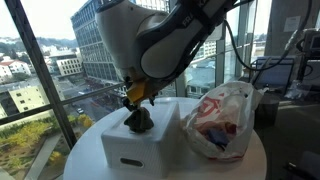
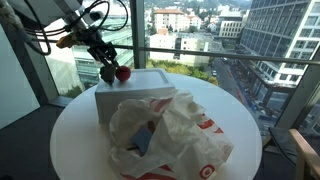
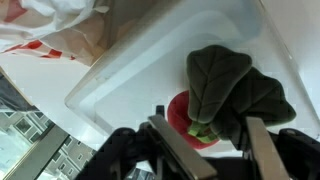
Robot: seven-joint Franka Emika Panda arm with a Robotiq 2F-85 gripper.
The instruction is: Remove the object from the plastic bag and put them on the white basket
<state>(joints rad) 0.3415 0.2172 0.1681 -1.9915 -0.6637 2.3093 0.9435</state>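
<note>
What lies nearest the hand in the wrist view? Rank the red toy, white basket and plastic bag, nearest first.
1. Red toy: between the fingers of the hand.
2. White basket: underneath the toy.
3. Plastic bag: top left, past the basket's rim.

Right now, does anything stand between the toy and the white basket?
Nothing visible does. The toy lies on top of the basket, just below the fingers. The bag lies beside the basket, not across it.
</note>
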